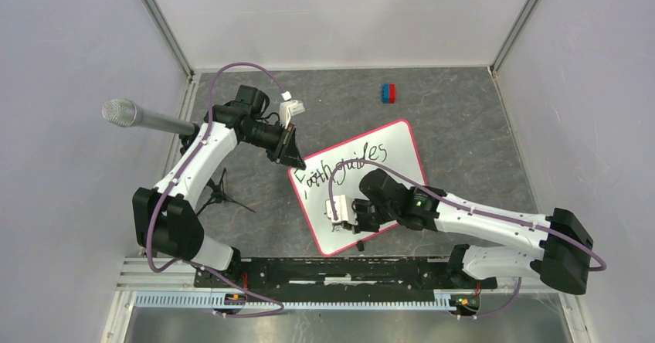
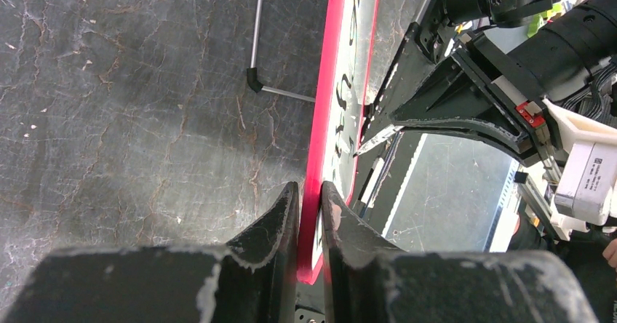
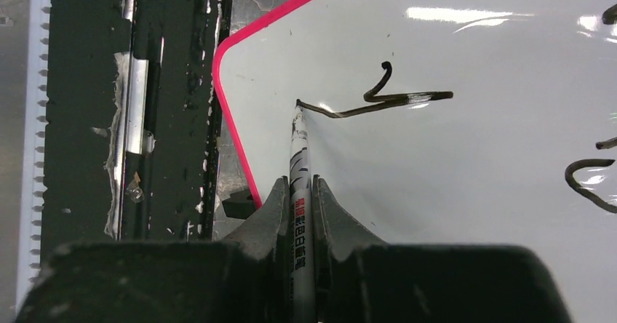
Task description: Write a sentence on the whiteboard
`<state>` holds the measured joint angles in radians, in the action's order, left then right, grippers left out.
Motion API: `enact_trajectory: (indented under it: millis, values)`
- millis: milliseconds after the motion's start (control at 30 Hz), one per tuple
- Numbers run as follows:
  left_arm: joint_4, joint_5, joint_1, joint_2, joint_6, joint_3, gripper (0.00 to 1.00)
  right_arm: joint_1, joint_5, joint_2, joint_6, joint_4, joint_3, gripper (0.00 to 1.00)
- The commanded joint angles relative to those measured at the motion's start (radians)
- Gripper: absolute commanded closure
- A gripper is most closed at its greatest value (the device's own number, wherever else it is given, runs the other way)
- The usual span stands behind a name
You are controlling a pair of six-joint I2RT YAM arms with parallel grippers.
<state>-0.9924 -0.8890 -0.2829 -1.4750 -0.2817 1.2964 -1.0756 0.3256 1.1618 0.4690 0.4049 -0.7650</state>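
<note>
The whiteboard [image 1: 390, 146], white with a red-pink rim, lies tilted on the dark table. The sentence [image 1: 347, 165] reads "Faith guides" in black on the upper line. My left gripper [image 1: 294, 157] is shut on the board's left corner; in the left wrist view its jaws [image 2: 310, 192] pinch the red rim [image 2: 324, 112]. My right gripper [image 1: 345, 213] is shut on a white marker [image 3: 299, 163] over the board's lower left part. In the right wrist view the marker tip touches the board [image 3: 473, 185] at the end of a fresh black stroke [image 3: 378, 99].
A small red and blue block [image 1: 388, 93] lies at the back of the table. A grey microphone [image 1: 143, 117] juts in from the left. A small black tripod stand [image 1: 220, 196] sits left of the board. A black rail [image 1: 347, 272] runs along the near edge.
</note>
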Motion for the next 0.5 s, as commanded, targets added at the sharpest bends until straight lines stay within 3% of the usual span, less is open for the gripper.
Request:
enact_trajectory:
  millis: [0, 467]
  values:
    - [-0.018, 0.041, -0.005, -0.001, -0.022, 0.022, 0.97, -0.003, 0.004, 0.017, -0.008, -0.042, -0.088, 1.0]
    - [-0.019, 0.038, -0.005, 0.012, -0.02, 0.023, 0.98, 0.07, -0.07, -0.121, -0.004, 0.006, -0.048, 1.0]
